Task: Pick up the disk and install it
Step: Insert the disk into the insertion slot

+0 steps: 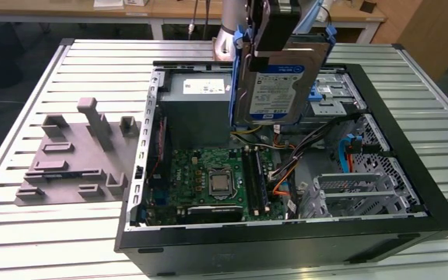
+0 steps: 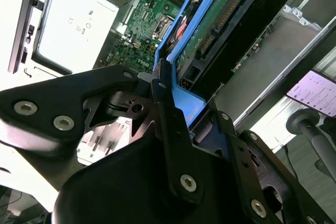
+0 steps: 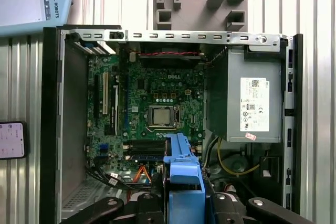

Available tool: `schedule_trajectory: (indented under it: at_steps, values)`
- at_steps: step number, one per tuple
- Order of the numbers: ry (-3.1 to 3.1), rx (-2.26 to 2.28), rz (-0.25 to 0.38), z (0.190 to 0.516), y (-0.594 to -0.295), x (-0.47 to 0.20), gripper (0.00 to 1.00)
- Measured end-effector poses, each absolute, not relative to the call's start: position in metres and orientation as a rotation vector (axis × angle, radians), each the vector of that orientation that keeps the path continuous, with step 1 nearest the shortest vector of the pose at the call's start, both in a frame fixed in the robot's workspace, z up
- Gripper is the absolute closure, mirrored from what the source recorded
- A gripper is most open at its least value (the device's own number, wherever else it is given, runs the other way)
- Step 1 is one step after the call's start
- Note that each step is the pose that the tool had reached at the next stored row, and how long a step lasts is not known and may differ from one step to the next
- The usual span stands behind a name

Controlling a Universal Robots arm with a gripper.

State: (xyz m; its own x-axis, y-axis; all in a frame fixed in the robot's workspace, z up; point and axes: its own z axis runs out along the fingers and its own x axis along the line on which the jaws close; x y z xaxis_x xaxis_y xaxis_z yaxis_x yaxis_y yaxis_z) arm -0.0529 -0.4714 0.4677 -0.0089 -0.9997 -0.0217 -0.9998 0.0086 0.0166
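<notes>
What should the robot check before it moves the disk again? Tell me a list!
1. Grip on the disk: ok, the gripper has its fingers shut on the blue carrier.
2. Disk lifted: ok, it hangs above the open computer case.
3. Case open: ok, the motherboard shows.
4. Cables out of the way: cannot tell, they lie close below the disk.
5. Drive cage free: ok, it looks empty.

The disk [image 1: 277, 90] is hidden at its top (behind the hand [image 1: 273, 46]).
</notes>
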Motion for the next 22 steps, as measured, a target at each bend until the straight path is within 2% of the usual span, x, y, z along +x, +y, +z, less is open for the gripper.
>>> schedule_trajectory:
  at_steps: [9, 22]
  values:
    - [2.228, -2.209, 0.042, 0.468, -0.486, -0.053, 0.64]
    - [2.228, -2.209, 0.042, 0.467, -0.491, -0.048, 0.64]
